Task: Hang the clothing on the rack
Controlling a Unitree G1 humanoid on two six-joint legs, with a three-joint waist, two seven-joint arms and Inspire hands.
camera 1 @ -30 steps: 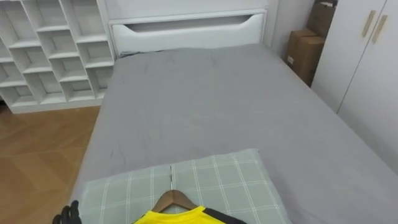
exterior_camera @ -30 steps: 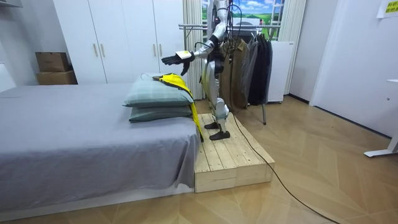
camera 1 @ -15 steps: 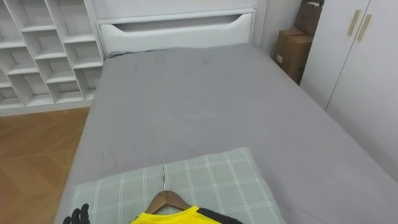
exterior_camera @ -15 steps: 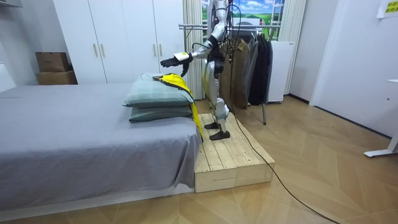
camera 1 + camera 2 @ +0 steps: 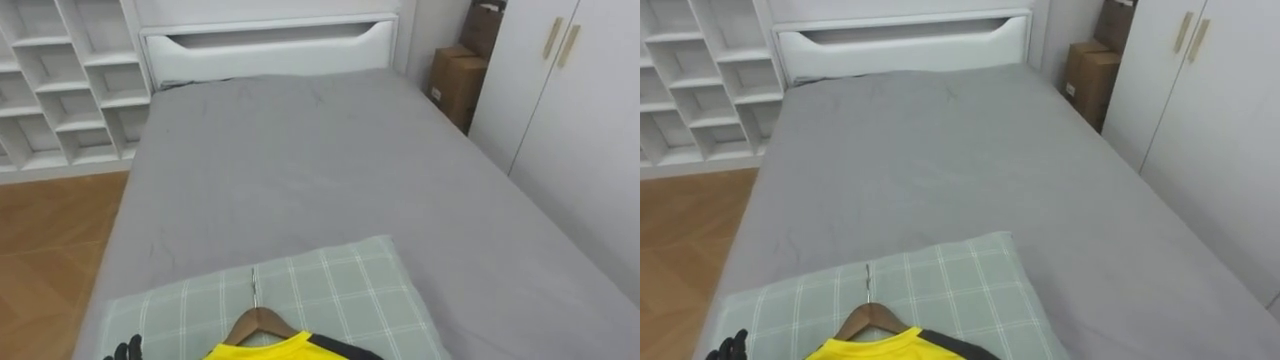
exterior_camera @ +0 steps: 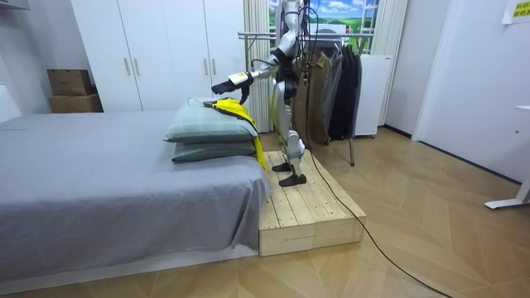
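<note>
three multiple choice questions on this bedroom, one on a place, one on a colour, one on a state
1. Where does the yellow shirt on its wooden hanger lie?
A on the green checked pillow
B on a chair
C in a basket
2. What colour is the bed's cover?
A red
B grey
C blue
3. The white wardrobe doors are:
A wide open
B removed
C shut
Answers: 1 A, the hanger rests on the pillow; 2 B, the cover is grey throughout; 3 C, both doors sit flush.
</note>
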